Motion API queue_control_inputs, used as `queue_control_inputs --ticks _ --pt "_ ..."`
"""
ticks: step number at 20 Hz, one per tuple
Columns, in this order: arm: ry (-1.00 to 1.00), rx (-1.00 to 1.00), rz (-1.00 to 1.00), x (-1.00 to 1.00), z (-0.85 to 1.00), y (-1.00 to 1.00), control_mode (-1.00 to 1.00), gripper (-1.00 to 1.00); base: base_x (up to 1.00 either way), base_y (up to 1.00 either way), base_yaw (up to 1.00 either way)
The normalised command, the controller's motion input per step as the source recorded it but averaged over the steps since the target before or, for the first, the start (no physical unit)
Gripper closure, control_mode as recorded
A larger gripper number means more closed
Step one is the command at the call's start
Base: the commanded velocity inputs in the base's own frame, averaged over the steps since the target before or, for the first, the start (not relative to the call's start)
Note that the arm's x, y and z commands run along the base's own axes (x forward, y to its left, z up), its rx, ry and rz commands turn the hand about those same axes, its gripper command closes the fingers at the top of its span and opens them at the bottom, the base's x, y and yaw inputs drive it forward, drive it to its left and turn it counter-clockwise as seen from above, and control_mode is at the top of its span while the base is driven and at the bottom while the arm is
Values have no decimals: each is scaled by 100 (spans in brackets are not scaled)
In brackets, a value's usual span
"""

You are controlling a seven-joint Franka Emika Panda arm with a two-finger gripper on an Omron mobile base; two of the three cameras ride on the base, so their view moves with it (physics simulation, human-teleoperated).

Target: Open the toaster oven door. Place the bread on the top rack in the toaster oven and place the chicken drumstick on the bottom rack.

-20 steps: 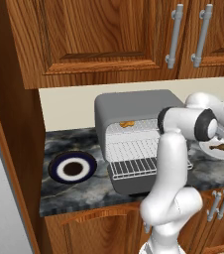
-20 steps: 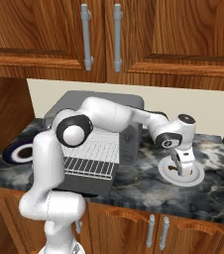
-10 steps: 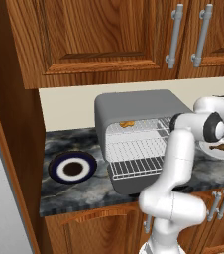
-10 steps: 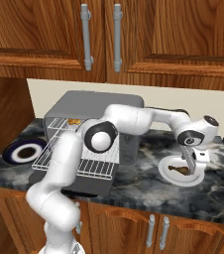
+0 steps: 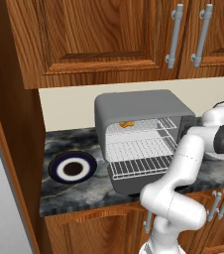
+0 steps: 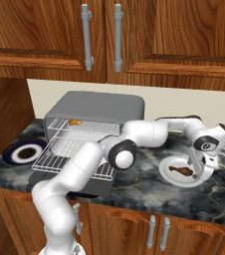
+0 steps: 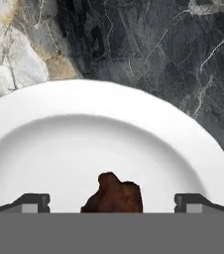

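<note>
Toaster oven (image 6: 92, 112) stood well to the left of the gripper (image 6: 199, 167), door (image 6: 77, 184) dropped open, bread (image 6: 74, 122) lying on the top rack (image 6: 87, 128), bottom rack (image 6: 64, 158) pulled forward and bare. Chicken drumstick (image 6: 181, 171) lay on a white plate (image 6: 170, 180) just left of and below the gripper. Gripper hung spread wide over the plate, gripping nothing, drumstick's end (image 7: 114, 194) between the fingertips (image 7: 33, 202).
</note>
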Motion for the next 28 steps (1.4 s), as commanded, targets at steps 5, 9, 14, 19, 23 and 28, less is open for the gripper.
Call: queue_control_inputs --ticks 5,9,14,19,23,28 --pt "1 0 -13 0 -21 24 -100 -100 0 0 0" --pt "8 0 -21 3 -18 35 -100 -100 0 0 0" --pt "7 0 -17 0 -30 31 -100 -100 0 0 0" --pt "1 0 -15 -10 -28 34 -100 100 0 0 0" --pt "-12 0 -15 -47 1 38 -100 100 0 0 0" --pt "-31 0 -15 -96 5 66 -100 100 0 0 0"
